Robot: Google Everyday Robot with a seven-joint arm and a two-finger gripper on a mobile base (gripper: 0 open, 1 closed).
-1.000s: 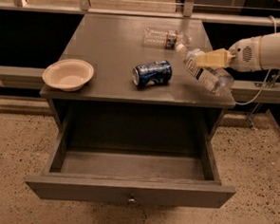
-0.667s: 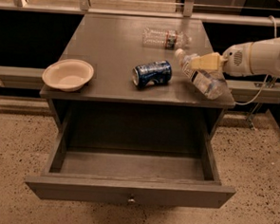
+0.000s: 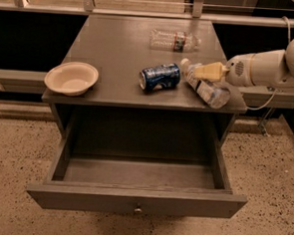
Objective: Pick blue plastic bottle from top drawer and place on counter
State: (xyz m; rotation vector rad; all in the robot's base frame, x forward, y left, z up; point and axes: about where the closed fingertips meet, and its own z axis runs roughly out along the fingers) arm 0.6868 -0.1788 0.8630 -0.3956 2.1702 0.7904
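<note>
The blue plastic bottle [image 3: 206, 87] lies tilted at the counter's [image 3: 116, 43] front right, white cap pointing back-left, close to the blue soda can. My gripper [image 3: 198, 73] reaches in from the right on a white arm, its yellowish fingers [image 3: 209, 71] opening over the bottle's upper part near the neck. The bottle's lower end seems to touch the counter near the right edge. The top drawer [image 3: 82, 198] is pulled fully open below, and its inside shows nothing.
A blue soda can [image 3: 160, 76] lies on its side just left of the bottle. A crinkled clear bottle [image 3: 174, 40] lies at the counter's back. A cream bowl [image 3: 71, 78] sits at the front left. Speckled floor surrounds the cabinet.
My gripper has moved left and down with the bottle, bringing it from above the right edge onto the counter beside the soda can.
</note>
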